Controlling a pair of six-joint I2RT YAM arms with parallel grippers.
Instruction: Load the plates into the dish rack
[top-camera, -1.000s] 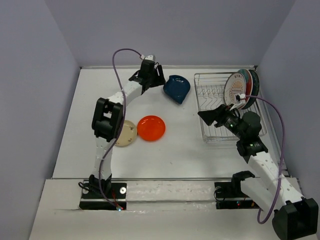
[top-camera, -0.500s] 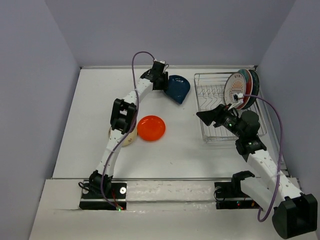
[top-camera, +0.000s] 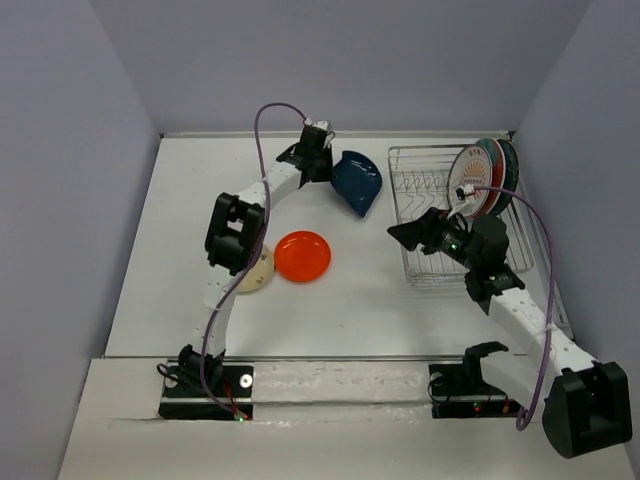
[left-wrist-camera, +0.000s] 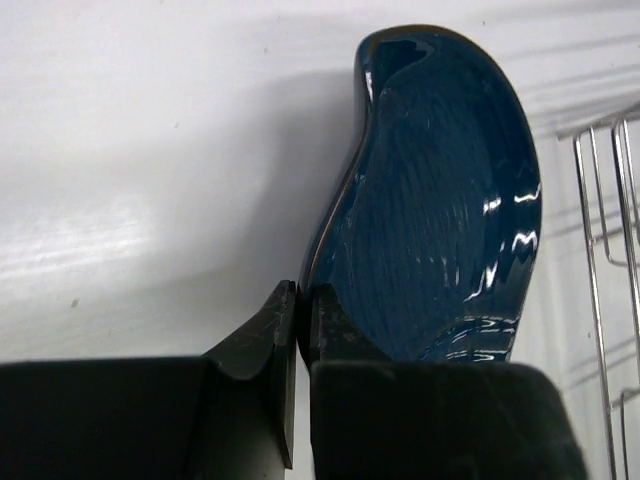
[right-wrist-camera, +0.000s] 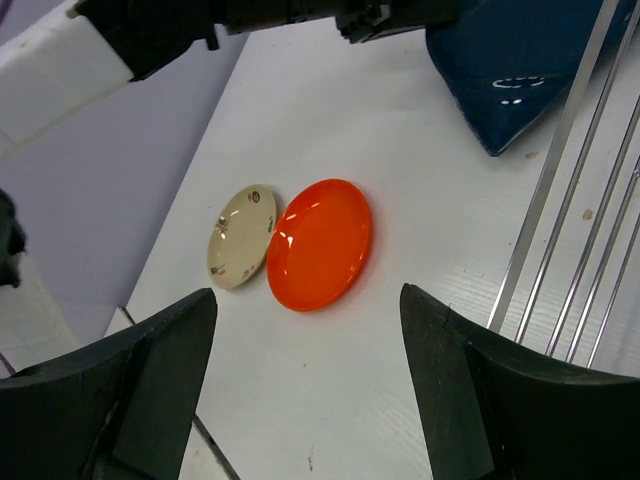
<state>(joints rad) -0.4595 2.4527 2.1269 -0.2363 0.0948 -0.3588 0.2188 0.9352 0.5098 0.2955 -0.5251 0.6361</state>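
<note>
My left gripper (top-camera: 322, 165) (left-wrist-camera: 302, 310) is shut on the left rim of the dark blue irregular plate (top-camera: 358, 182) (left-wrist-camera: 440, 200) (right-wrist-camera: 510, 60), which tilts up beside the dish rack (top-camera: 398, 205) (left-wrist-camera: 600, 230) (right-wrist-camera: 560, 200). Three plates stand on edge at the rack's far right; the white sunburst one (top-camera: 468, 180) is in front. The orange plate (top-camera: 303, 256) (right-wrist-camera: 320, 245) and the small cream plate (top-camera: 258, 270) (right-wrist-camera: 242, 235) lie flat mid-table, touching. My right gripper (top-camera: 400, 235) (right-wrist-camera: 308, 295) hovers open and holds nothing at the rack's near left corner, facing those two.
The left arm's elbow (top-camera: 232, 228) hangs over part of the cream plate. The back wall runs just behind the blue plate and the rack. The rack's left slots hold nothing.
The left gripper has closed on the blue plate's rim, and the plate has tipped up and shifted slightly. The right arm has edged a little to the left.
</note>
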